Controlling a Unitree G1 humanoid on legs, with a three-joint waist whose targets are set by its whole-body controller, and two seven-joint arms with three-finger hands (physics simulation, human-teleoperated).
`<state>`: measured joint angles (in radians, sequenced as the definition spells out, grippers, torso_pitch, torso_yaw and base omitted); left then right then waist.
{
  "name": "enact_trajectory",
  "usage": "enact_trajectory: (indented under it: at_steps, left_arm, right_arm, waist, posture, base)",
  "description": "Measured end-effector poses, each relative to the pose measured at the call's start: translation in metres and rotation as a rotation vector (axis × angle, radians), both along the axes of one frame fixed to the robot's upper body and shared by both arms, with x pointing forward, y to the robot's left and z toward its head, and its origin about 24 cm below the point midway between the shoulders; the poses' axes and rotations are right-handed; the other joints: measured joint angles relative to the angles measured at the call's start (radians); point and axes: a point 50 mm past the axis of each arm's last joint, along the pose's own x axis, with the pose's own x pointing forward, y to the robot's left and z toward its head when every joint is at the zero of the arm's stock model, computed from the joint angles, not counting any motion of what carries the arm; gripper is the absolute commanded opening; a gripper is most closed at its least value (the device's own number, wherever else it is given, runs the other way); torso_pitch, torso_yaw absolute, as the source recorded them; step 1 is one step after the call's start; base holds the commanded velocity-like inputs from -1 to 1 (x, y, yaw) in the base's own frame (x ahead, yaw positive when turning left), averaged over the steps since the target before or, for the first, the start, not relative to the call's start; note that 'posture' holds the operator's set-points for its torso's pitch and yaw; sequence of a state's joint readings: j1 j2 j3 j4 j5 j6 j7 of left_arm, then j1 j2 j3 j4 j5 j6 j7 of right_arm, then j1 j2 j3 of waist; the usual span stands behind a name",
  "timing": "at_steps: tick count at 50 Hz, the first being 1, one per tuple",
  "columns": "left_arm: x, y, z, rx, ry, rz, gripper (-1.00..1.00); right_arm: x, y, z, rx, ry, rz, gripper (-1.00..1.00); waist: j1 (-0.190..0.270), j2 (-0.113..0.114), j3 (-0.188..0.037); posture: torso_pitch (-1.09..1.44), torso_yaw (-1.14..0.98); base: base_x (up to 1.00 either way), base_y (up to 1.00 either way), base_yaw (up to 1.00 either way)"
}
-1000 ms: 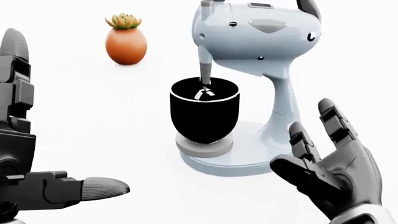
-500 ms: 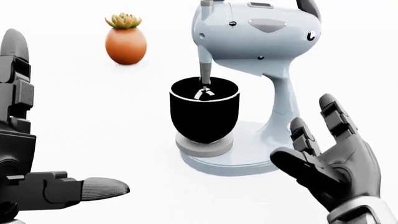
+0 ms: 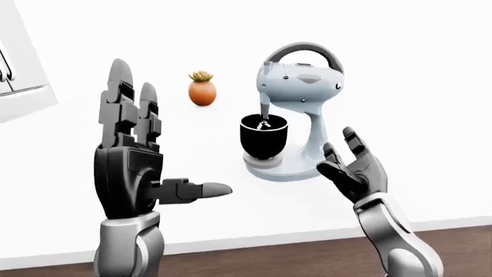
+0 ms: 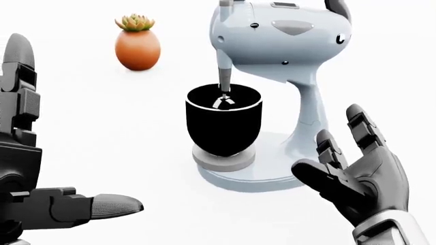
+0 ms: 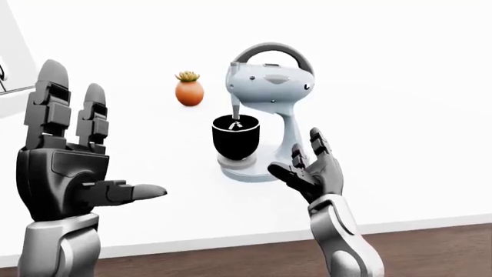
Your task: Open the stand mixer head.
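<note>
A pale blue stand mixer (image 4: pixel 279 46) stands on the white counter, its head down with a dark handle (image 3: pixel 304 49) on top. The beater (image 4: pixel 223 76) reaches into a black bowl (image 4: pixel 223 125) on the mixer's base (image 4: pixel 272 173). My right hand (image 4: pixel 354 171) is open, palm toward the mixer, just right of the base and below the head, touching nothing. My left hand (image 3: pixel 134 156) is raised at the left, open, fingers up and thumb pointing right, far from the mixer.
An orange pot with a succulent (image 4: pixel 137 46) sits up-left of the mixer. The counter's near edge (image 3: pixel 269 239) meets a dark wood floor (image 3: pixel 307 259) at the bottom of the left-eye view. A white cabinet corner (image 3: pixel 19 69) shows at upper left.
My right hand has shifted slightly left toward the mixer's base. The left hand has dropped a little. The mixer head has not moved.
</note>
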<state>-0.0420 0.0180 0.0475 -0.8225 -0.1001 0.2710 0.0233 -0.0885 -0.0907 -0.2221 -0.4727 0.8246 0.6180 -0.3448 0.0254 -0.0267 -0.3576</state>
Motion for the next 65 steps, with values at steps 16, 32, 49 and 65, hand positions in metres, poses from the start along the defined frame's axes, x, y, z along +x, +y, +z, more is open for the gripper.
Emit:
enact_trajectory:
  at_steps: [16,32,49,65]
  left_arm:
    - [-0.001,0.000,-0.001,-0.004,0.002,-0.001,1.00]
    - [-0.001,0.000,-0.001,-0.004,0.004,0.000,1.00]
    - [0.000,0.000,-0.002,-0.004,0.006,0.000,1.00]
    - [0.000,0.000,-0.002,-0.004,0.007,0.000,1.00]
  right_arm:
    - [0.006,-0.003,-0.007,-0.014,0.013,-0.017,1.00]
    - [0.011,-0.004,-0.011,-0.022,0.019,-0.022,1.00]
    - [0.015,-0.003,-0.015,-0.023,0.027,-0.023,1.00]
    - [0.020,-0.003,-0.020,-0.032,0.036,-0.027,1.00]
  waist:
    - [0.000,0.002,0.000]
    - [0.001,0.003,0.000]
    - [0.000,0.004,0.001]
    - [0.001,0.004,0.001]
  posture:
    - [-0.49,0.00]
    - [-0.49,0.00]
    - [-0.49,0.00]
    - [-0.49,0.00]
  base:
    - [0.00,0.00,0.00]
    - [0.00,0.00,0.00]
    - [0.00,0.00,0.00]
    - [0.00,0.00,0.00]
